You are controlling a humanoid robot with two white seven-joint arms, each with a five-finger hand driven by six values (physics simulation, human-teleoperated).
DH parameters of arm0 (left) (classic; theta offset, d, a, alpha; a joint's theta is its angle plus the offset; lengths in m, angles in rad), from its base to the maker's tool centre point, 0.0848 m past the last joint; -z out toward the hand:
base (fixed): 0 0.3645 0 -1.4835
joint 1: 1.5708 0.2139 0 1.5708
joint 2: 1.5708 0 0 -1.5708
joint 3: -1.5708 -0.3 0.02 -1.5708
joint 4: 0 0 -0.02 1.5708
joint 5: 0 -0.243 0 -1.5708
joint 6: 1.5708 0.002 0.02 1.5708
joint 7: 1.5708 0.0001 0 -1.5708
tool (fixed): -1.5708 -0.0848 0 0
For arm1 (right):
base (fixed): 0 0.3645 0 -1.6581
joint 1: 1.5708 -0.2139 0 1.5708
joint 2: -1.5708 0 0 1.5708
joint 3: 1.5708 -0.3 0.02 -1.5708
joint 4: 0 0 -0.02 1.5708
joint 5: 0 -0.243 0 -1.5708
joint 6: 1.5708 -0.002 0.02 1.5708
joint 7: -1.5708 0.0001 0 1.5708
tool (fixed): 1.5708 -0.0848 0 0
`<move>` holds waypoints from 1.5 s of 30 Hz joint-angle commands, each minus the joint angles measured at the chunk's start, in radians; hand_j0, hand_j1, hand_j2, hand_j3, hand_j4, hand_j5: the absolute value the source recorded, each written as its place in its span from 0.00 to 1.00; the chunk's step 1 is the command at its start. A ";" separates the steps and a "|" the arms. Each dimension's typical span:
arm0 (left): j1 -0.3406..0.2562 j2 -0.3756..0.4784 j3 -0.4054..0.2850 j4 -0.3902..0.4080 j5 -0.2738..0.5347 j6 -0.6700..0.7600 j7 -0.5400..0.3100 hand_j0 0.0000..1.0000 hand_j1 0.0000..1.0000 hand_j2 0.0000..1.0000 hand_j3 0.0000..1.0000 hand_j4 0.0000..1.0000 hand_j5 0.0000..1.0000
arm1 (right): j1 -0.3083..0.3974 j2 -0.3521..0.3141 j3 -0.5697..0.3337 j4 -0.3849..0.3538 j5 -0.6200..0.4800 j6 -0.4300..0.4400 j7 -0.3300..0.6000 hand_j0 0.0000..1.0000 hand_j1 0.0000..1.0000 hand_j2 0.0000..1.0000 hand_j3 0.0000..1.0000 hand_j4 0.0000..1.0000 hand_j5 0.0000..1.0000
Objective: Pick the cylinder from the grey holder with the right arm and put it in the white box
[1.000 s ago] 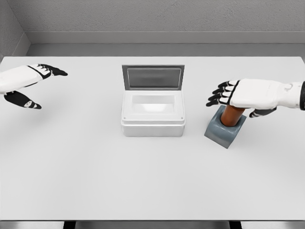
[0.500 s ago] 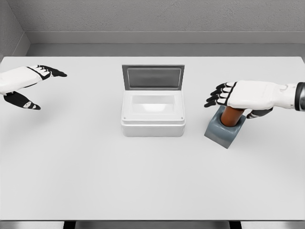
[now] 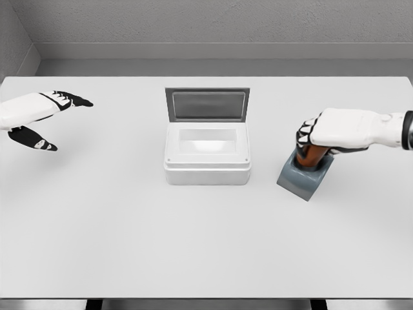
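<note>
We see a white desk [image 3: 129,232] filling most of the view, with a grey wall at its far edge. Near its middle sits a white box [image 3: 206,161], lid propped open at its far side. To the right of the box, set apart from it, a grey holder [image 3: 302,178] rests on the desk, turned at an angle.

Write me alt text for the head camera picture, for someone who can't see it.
The robot's right hand curls around a brown cylinder standing in a grey holder on a white table. An open white box sits to its left, and the left hand hovers open at the far left.
</note>
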 commanded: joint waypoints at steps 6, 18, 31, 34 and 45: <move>0.000 0.001 -0.003 0.000 0.007 0.002 0.000 1.00 1.00 1.00 1.00 1.00 1.00 | -0.026 -0.002 -0.050 0.005 -0.018 0.003 0.000 0.15 0.15 0.15 0.15 0.15 0.15; 0.000 0.001 -0.003 0.000 0.006 0.002 0.000 1.00 1.00 1.00 1.00 1.00 1.00 | -0.158 0.172 0.030 0.015 -0.008 0.003 0.000 0.16 0.16 0.16 0.16 0.16 0.16; 0.002 -0.001 -0.005 -0.002 0.007 0.002 0.000 1.00 1.00 1.00 1.00 1.00 1.00 | -0.216 0.271 0.120 0.034 0.018 0.003 0.000 0.16 0.16 0.16 0.16 0.16 0.16; 0.002 -0.004 -0.011 -0.003 0.007 0.002 0.000 1.00 1.00 1.00 1.00 1.00 1.00 | -0.216 0.276 0.122 0.035 0.019 0.003 0.000 0.16 0.16 0.16 0.16 0.16 0.16; 0.002 -0.008 -0.013 -0.005 0.005 0.002 0.000 1.00 1.00 1.00 1.00 1.00 1.00 | -0.216 0.311 0.145 0.107 0.050 0.003 0.000 0.16 0.16 0.16 0.16 0.16 0.16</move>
